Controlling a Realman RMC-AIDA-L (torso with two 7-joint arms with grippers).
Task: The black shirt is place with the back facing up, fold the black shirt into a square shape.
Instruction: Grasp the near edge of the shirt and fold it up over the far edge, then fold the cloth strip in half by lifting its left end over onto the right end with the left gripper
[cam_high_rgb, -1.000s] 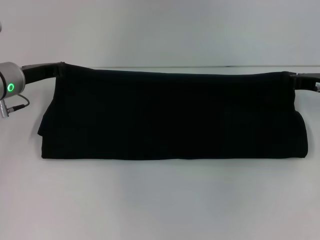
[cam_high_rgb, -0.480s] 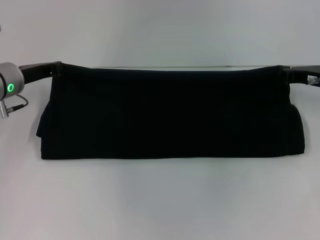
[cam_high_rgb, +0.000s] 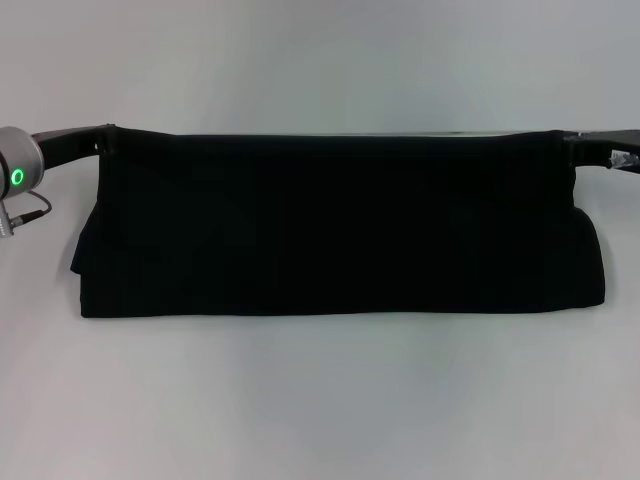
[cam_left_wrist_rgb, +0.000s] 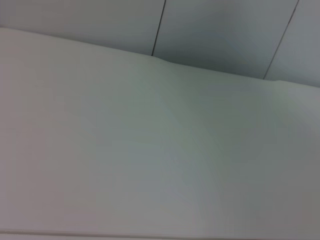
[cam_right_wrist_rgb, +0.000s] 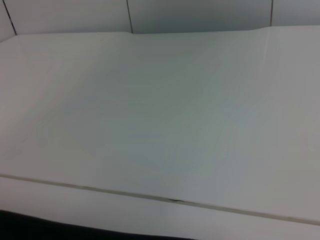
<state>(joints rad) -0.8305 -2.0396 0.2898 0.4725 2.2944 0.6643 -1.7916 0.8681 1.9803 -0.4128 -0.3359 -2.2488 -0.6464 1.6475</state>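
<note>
Shirt (cam_high_rgb: 340, 225): black, stretched wide across the white table (cam_high_rgb: 320, 400); far edge lifted and taut between both grippers, near edge resting on the table.
Left gripper (cam_high_rgb: 103, 138): at the shirt's far left corner, clamped on it.
Right gripper (cam_high_rgb: 570, 142): at the far right corner, clamped on it.
Wrist views: table surface; dark strip (cam_right_wrist_rgb: 75, 231) at one edge in the right one.

A silver cylindrical wrist section with a glowing green ring light is seen on the left arm (cam_high_rgb: 18, 165), a thin dark cable looped beneath it. Black gripper housing (cam_high_rgb: 72, 143) extends beyond; the right arm (cam_high_rgb: 608, 148) is black.
</note>
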